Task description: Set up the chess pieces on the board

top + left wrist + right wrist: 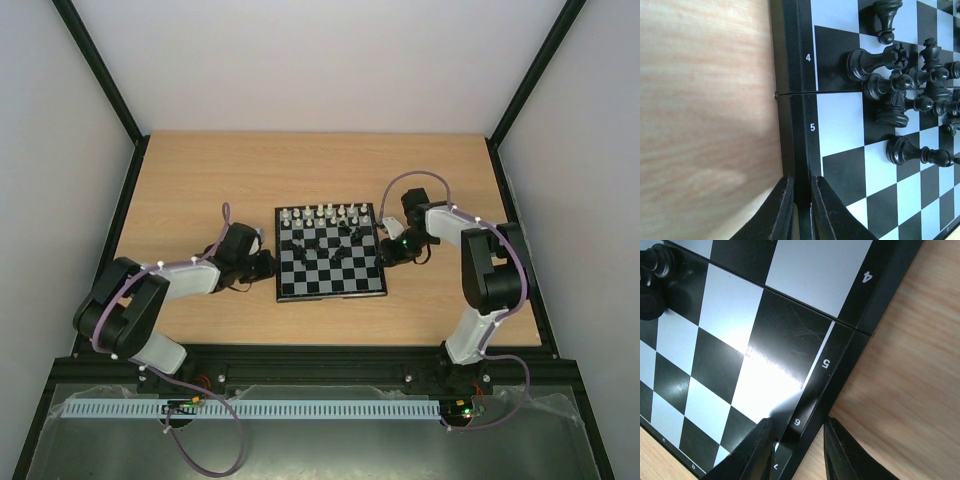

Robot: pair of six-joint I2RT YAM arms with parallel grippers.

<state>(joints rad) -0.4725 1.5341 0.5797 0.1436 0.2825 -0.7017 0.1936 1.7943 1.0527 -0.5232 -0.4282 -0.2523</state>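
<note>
a: state of the left gripper?
b: narrow, barely a slit, poised over the dark border of the board by the 5 mark. no telling whether pinching that border or merely above it.
a: and the right gripper?
b: wider, astride the opposite border near the 6, holding nothing. bare table off to its right.
a: whereabouts of the chess pieces?
b: black ones toppled in a heap ahead and to the right of the left fingertips, touching one another; from the right gripper, ahead and to the left. white ones lined up far ahead of both grippers, along the board's far edge.
a: so probably white done, black yet to stand up?
b: looks that way. perhaps squaring or steadying the board first, then picking.
a: how to do the picking well?
b: open the left wider before going in. start with the lone black piece lying nearest, ahead-right of the fingertips, not the tangle beyond. come down from above, close on the thick body rather than the head, lift straight up to avoid dragging neighbours. set down upright, probably on the rows back behind the fingertips, base flat, releasing slowly. mind the gloss: tiny, smooth, apt to roll or slip. keep the other gripper off the squares meanwhile.
</note>
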